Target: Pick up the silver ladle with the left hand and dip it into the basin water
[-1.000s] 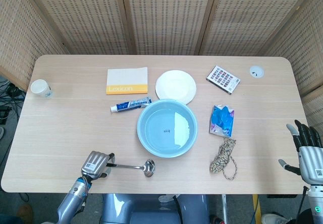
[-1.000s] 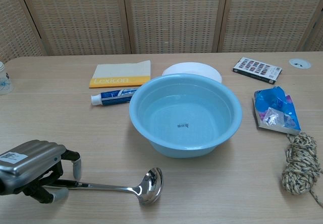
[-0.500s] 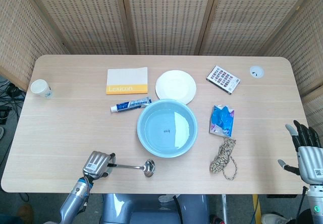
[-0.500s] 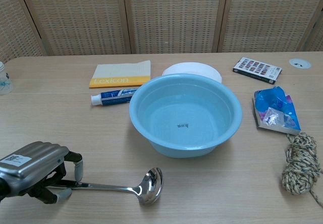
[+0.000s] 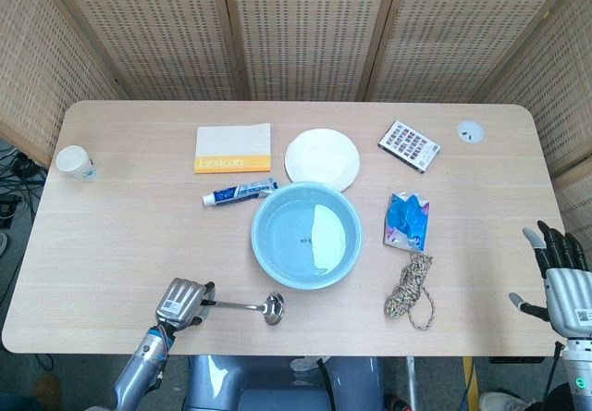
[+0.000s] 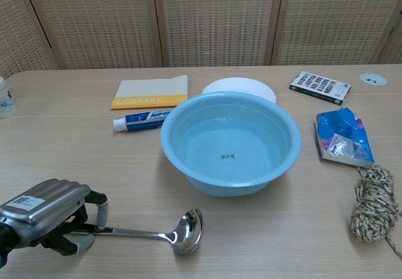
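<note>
From the head view, the left hand sits at the near left edge of the table, its fingers curled around the end of the silver ladle's handle. Over the last second the hand has slid slightly toward the basin side and the near edge, while the ladle itself has barely shifted: the bowl end lies on the table just in front of the blue basin. That reads as a grip being settled, not yet a lift. The right hand hangs off the far right, beyond the table edge, fingers spread and holding nothing, unchanged. The basin holds clear water with a bright reflection across it; a small dark mark shows at its bottom. A white plate behind it looks bare, and a paper cup stands at the far left, contents not visible.

From the chest view, the left hand is lower and closer in than a second ago, its fingertips wrapped under and around the thin handle. The silver ladle lies flat, bowl tilted on its side, near the basin but apart from it. The water stands still, well below the rim, nothing floating in it. The lift and the dip are both yet to come.
</note>
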You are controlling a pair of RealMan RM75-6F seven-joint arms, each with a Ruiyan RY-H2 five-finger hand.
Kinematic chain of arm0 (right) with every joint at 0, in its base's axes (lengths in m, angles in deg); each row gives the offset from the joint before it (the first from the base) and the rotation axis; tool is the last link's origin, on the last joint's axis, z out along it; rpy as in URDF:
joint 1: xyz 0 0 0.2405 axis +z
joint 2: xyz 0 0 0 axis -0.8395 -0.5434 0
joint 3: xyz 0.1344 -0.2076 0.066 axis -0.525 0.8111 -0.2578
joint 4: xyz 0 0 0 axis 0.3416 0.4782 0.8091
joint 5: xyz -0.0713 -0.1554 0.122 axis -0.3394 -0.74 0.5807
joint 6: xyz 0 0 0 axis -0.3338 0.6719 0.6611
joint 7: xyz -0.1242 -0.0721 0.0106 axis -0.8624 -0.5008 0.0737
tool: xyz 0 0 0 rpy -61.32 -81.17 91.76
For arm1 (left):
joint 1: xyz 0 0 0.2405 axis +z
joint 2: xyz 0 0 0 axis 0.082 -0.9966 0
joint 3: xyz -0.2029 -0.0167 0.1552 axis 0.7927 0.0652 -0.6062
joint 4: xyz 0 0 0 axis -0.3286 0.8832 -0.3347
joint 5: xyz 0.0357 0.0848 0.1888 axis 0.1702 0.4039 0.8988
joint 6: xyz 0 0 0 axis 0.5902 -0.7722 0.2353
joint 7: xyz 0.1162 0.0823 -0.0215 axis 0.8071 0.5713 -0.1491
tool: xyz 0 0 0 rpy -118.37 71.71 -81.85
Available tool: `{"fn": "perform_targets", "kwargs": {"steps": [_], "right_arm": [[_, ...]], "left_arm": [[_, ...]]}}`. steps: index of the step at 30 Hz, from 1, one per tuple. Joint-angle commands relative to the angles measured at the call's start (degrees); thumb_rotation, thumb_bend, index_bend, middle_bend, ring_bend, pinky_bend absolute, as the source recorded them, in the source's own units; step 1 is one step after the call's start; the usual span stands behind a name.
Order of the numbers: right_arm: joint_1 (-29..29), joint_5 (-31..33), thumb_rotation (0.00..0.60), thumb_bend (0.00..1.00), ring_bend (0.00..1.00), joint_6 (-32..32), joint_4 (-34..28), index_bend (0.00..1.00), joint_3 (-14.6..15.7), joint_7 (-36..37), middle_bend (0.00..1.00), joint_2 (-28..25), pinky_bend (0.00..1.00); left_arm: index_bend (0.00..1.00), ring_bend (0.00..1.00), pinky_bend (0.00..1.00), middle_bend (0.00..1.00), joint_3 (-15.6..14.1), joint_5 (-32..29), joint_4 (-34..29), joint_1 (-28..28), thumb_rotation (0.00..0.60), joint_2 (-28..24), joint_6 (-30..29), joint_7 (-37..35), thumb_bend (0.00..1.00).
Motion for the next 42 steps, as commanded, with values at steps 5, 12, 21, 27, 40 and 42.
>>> {"fn": "perform_targets", "kwargs": {"steps": [5, 12, 21, 27, 40, 42], "right_arm": [[0.02, 0.00, 0.600, 0.00, 0.00, -0.08, -0.02, 0.00, 0.02, 0.32, 0.00, -0.09, 0.00], [0.03, 0.14, 0.600, 0.00, 0.00, -0.17, -0.01, 0.00, -0.03, 0.68, 0.00, -0.18, 0.00], [0.11, 0.35, 0.600, 0.00, 0.00, -0.43, -0.11, 0.00, -0.02, 0.42, 0.00, -0.14, 0.00], [0.16, 0.40, 0.600, 0.00, 0.00, -0.49, -0.33, 0.00, -0.02, 0.13, 0.00, -0.09, 0.00], [0.43, 0.30, 0.600, 0.00, 0.00, -0.46, -0.85, 0.00, -0.19, -0.80, 0.00, -0.10, 0.00], [0.46, 0.47, 0.600, 0.00, 0.00, -0.53, -0.95, 0.00, -0.26, -0.91, 0.00, -0.14, 0.00]], "left_arm": [[0.69, 1.00, 1.00, 0.94, 0.21, -0.36, 0.23, 0.19, 0.600, 0.16, -0.33, 0.53, 0.41], [0.80, 1.00, 1.00, 0.94, 0.55, 0.08, -1.10, 0.20, 0.600, -1.27, -0.88, -0.47, 0.50], [0.88, 1.00, 1.00, 0.94, -0.03, 3.79, -8.10, -0.03, 0.600, -10.13, -3.44, -1.21, 0.57], [0.90, 1.00, 1.00, 0.94, -0.34, 5.63, -14.63, -0.34, 0.600, -16.80, -4.46, -0.67, 0.57], [0.92, 1.00, 1.00, 0.94, 8.67, -3.71, -34.28, -8.54, 0.600, -31.58, 1.96, 6.03, 0.57], [0.92, 1.00, 1.00, 0.94, 10.88, -6.81, -35.43, -10.92, 0.600, -32.70, 4.33, 6.34, 0.57]]}}
